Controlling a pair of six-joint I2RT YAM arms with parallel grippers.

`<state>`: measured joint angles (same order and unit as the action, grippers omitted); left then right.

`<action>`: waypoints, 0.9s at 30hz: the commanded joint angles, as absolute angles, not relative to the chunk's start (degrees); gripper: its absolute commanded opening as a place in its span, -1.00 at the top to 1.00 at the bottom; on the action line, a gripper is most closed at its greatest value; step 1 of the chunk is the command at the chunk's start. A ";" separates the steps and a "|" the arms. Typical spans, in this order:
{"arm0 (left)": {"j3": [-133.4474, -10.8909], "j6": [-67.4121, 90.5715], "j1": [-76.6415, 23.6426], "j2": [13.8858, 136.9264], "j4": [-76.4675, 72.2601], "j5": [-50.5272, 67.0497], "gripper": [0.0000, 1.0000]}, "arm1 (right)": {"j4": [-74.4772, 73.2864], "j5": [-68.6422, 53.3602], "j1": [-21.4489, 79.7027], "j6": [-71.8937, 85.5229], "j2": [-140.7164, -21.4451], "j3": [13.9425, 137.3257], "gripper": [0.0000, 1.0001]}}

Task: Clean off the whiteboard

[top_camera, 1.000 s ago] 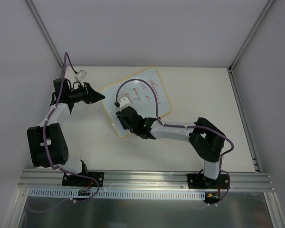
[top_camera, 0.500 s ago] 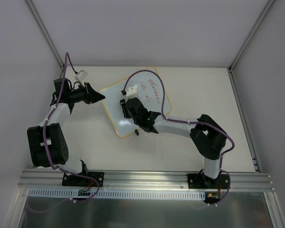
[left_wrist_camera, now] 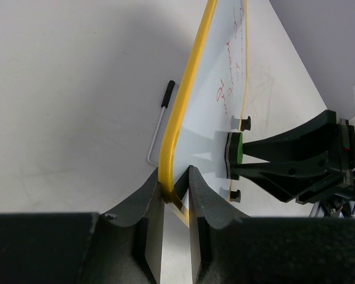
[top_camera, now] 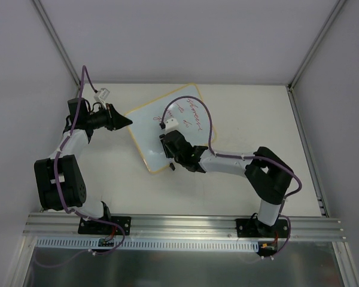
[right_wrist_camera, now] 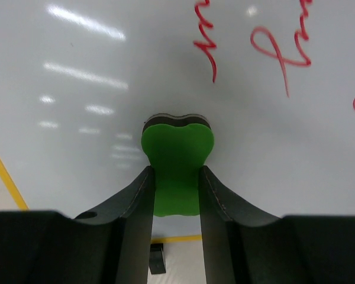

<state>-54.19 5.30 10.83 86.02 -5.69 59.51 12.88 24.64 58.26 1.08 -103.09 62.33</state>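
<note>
The left arm (top_camera: 70,142) and right arm (top_camera: 225,162) have white links and bulky black joints, each trailing a purple cable (top_camera: 84,76). The fingers (left_wrist_camera: 139,220) are matte black, tapered.

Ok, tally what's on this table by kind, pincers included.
Yellow-framed glossy rectangular whiteboard: 1
Small green eraser block: 1
Thin bent black-tipped metal rod: 1
Black two-finger pincer: 2 (left pincer, right pincer)
Total: 5

Small whiteboard (top_camera: 145,134) with a thin yellow frame and glossy white face, sitting skewed on the desk (top_camera: 257,119). Red scribbles fill its far-right part; the near-left part is blank.
</note>
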 commanded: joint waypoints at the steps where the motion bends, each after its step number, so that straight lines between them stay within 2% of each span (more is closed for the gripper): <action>1: -54.14 -1.14 8.09 86.84 -3.78 60.47 1.00 | 10.90 25.84 56.16 -3.94 -108.18 71.17 0.99; 5: -54.23 -1.58 7.65 86.40 -3.34 60.65 1.00 | 4.51 23.73 54.32 -5.36 -113.36 87.66 0.99; 9: -54.32 -2.11 7.47 86.40 -2.81 60.21 1.00 | 2.20 23.64 52.04 -5.54 -117.41 96.04 0.99; 13: -54.49 -2.55 7.47 86.40 -2.38 59.85 1.00 | 0.53 24.78 50.80 -4.84 -118.83 98.00 1.00; 18: -54.49 -2.81 7.38 86.22 -2.11 59.50 1.00 | 0.26 25.31 50.36 -3.52 -115.06 87.74 0.99; 23: -54.84 -2.90 7.47 86.48 -1.93 59.50 1.00 | 3.50 23.21 50.36 0.52 -107.06 68.17 0.99; 27: -54.84 -3.08 7.38 86.66 -1.67 59.76 1.00 | 4.92 22.41 50.36 3.16 -104.77 61.97 0.99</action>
<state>-54.70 4.84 10.13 86.04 -3.57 58.48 9.30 23.11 51.20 0.40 -103.04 66.76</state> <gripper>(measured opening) 0.168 0.347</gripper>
